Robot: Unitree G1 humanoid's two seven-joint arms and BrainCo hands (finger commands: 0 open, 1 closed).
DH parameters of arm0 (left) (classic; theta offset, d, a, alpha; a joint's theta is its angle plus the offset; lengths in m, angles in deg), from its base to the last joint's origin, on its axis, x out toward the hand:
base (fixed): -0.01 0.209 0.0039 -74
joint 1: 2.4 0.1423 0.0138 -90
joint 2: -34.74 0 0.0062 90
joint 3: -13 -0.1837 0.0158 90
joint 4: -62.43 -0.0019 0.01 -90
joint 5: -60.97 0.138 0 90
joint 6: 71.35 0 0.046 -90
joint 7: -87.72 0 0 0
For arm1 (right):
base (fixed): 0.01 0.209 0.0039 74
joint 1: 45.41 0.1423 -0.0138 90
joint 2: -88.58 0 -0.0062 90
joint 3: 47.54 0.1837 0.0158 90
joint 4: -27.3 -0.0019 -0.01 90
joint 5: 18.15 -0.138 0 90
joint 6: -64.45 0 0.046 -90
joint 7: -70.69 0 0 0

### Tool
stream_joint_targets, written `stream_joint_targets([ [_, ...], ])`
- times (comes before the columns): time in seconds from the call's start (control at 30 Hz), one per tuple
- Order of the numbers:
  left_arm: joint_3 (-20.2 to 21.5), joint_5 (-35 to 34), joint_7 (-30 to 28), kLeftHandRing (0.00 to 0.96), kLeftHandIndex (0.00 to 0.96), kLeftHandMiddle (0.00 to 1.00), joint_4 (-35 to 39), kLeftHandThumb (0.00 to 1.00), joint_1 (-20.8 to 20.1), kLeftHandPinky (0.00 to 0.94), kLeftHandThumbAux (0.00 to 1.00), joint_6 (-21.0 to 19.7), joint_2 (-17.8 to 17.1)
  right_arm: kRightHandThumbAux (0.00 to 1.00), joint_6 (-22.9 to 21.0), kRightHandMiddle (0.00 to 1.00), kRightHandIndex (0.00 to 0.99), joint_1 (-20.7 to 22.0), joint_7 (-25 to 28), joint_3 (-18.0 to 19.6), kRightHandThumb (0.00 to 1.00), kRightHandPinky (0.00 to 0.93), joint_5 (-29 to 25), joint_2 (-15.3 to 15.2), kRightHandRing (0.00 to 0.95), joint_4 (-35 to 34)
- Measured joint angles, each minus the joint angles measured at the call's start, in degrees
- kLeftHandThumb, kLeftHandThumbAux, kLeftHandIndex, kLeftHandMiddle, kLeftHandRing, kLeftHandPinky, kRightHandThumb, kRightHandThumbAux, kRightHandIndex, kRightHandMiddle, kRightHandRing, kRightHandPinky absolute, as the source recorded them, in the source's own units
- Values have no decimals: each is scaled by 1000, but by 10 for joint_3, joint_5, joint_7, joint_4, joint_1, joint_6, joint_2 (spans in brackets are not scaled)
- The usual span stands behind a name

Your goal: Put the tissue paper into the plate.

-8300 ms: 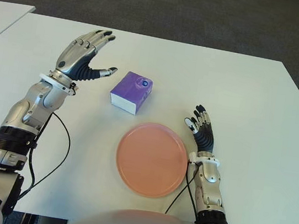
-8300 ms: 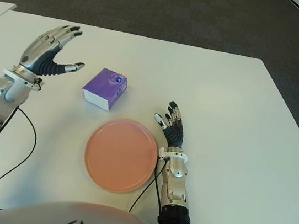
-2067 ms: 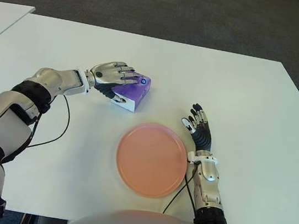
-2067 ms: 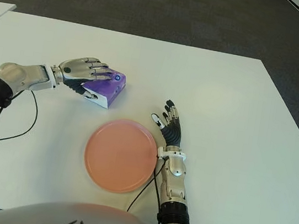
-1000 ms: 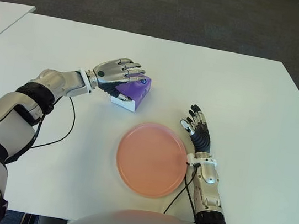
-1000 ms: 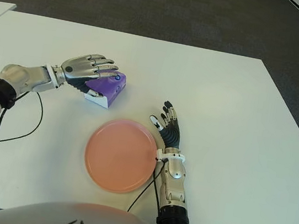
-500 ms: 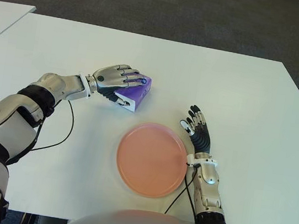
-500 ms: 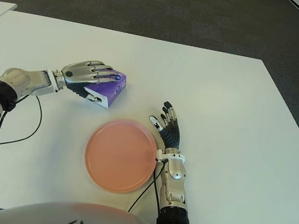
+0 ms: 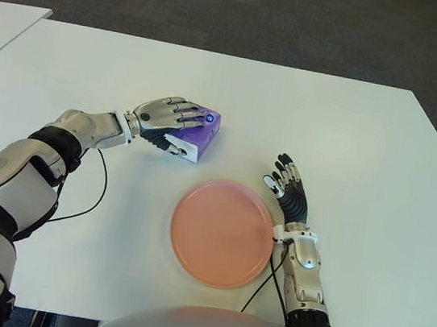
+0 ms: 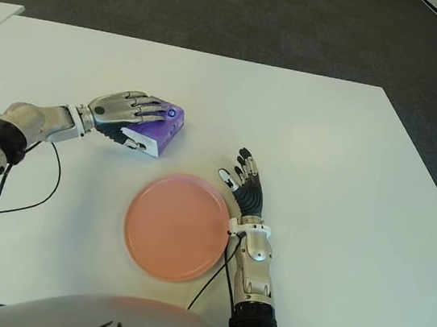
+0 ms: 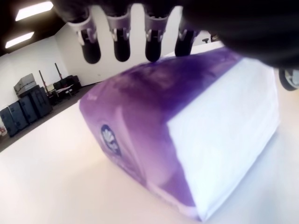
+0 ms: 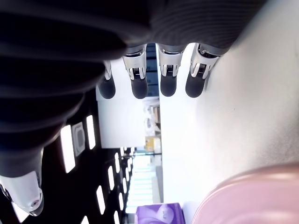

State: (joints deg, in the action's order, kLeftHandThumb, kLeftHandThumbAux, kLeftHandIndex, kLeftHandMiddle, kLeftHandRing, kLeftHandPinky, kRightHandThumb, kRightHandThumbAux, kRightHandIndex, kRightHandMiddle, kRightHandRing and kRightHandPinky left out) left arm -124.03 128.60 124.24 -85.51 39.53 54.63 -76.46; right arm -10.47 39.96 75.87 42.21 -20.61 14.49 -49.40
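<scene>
The purple tissue pack (image 9: 204, 124) with a white side stands on the white table (image 9: 354, 126), just beyond the pink plate (image 9: 221, 233). My left hand (image 9: 170, 116) is open over the pack, fingers across its top and thumb against the near white side; the left wrist view shows the pack (image 11: 159, 135) right under the fingertips. The plate holds nothing. My right hand (image 9: 286, 191) shows beside the plate's right rim with its fingers straight and spread. The right wrist view shows the plate's edge (image 12: 252, 196) and the pack (image 12: 159, 213) farther off.
A second white table (image 9: 2, 23) shows at the far left, and dark carpet (image 9: 225, 2) lies past the far edge. A black cable (image 9: 88, 194) from my left arm lies on the table to the left of the plate.
A second ago my left fingers were already spread over the pack; they have not closed since. The pack, plate and right hand stay put.
</scene>
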Motion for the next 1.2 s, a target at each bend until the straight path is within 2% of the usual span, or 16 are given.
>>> stream_joint_targets([
  [0.7, -36, 4, 8, 0, 0, 0, -56, 302, -24, 0, 83, -37, 34, 597, -20, 0, 0, -3, 6, -4, 0, 0, -1, 1, 0, -15],
  [1.2, -41, 4, 36, 0, 0, 0, -75, 289, -27, 0, 81, -49, 44, 610, -32, 0, 0, -14, 3, -10, 0, 0, 0, 2, 0, -34],
])
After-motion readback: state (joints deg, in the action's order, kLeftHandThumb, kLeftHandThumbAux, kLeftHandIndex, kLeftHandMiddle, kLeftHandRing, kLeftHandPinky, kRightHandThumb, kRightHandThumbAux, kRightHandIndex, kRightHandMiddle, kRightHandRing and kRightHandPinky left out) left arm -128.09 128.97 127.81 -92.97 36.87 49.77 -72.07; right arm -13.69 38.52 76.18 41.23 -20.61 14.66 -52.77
